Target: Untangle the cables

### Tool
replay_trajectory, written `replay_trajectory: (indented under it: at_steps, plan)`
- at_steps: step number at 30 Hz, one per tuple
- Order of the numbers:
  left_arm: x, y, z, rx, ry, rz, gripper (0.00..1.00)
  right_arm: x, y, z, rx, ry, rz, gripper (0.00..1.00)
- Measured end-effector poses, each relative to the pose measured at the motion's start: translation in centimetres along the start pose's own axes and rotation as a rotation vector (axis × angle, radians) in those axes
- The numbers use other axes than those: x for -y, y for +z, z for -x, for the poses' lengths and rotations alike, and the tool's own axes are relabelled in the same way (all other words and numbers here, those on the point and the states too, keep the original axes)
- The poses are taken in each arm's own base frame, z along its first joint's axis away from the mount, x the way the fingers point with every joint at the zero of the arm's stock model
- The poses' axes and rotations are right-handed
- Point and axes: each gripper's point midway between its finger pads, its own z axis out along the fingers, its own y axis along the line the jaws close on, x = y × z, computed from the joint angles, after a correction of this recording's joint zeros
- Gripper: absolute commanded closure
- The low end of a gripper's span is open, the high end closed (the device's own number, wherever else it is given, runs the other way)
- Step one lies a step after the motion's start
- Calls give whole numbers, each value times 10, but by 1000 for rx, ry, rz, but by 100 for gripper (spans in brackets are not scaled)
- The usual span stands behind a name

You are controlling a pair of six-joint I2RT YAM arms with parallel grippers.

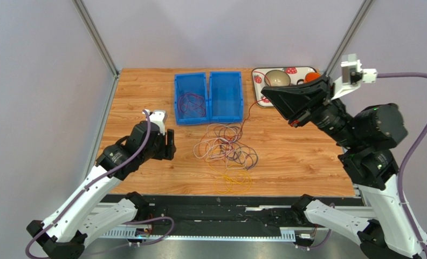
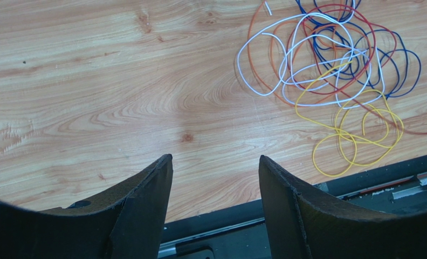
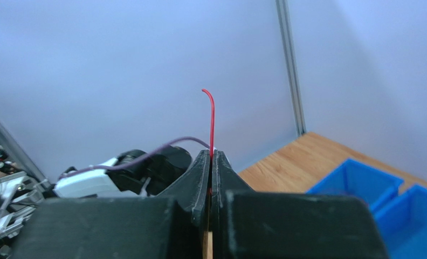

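The cables (image 1: 226,148) lie in a loose tangle of white, red, orange and dark blue loops (image 2: 329,54) mid-table, with yellow loops (image 2: 356,135) at its near side. One thin red cable (image 1: 246,120) rises from the tangle to my right gripper (image 1: 265,93), which is held high over the table's back right. That gripper (image 3: 211,154) is shut on the red cable, whose end (image 3: 212,116) sticks out past the fingertips. My left gripper (image 2: 215,157) is open and empty over bare wood left of the tangle (image 1: 170,144).
Two blue bins (image 1: 191,98) (image 1: 226,96) stand side by side at the back, and the left one holds a coiled red cable (image 1: 193,103). A patterned tray (image 1: 259,81) with a bowl (image 1: 277,78) sits at the back right. The table's black front rail (image 2: 361,186) runs close to the yellow loops.
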Motion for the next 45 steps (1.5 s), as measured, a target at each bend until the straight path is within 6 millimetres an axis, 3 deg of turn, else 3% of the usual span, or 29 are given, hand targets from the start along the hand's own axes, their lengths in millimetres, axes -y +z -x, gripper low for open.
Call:
replay_trajectory:
  at_steps: [3, 7, 9, 11, 13, 16, 22, 27, 36, 45]
  plan:
    - [0, -1, -1, 6, -2, -5, 32, 36, -1, -44, -72, 35, -122, 100]
    - [5, -3, -3, 11, -18, -39, 41, 121, -13, -153, -308, 98, -431, 100]
    - [12, -3, -6, 14, -25, -70, 41, 162, -32, -211, -456, 111, -605, 100]
    - [25, 1, -10, 14, -20, -113, 40, 189, -56, -255, -593, 113, -741, 100]
    - [44, 6, -19, 6, 0, -176, 40, 206, -80, -279, -688, 105, -847, 100]
    - [71, 16, -30, -17, 33, -243, 38, 210, -87, -272, -680, 84, -891, 100]
    - [124, 38, -44, -53, 89, -308, 36, 210, -67, -230, -557, 46, -894, 100]
    - [152, 63, -50, -81, 114, -301, 36, 211, -68, -231, -555, 43, -902, 100]
    - [221, 87, -46, -50, 188, -349, 32, 214, -73, -236, -571, 44, -915, 100]
    - [251, 119, -60, 59, 272, -379, 26, 213, -74, -234, -564, 43, -914, 100]
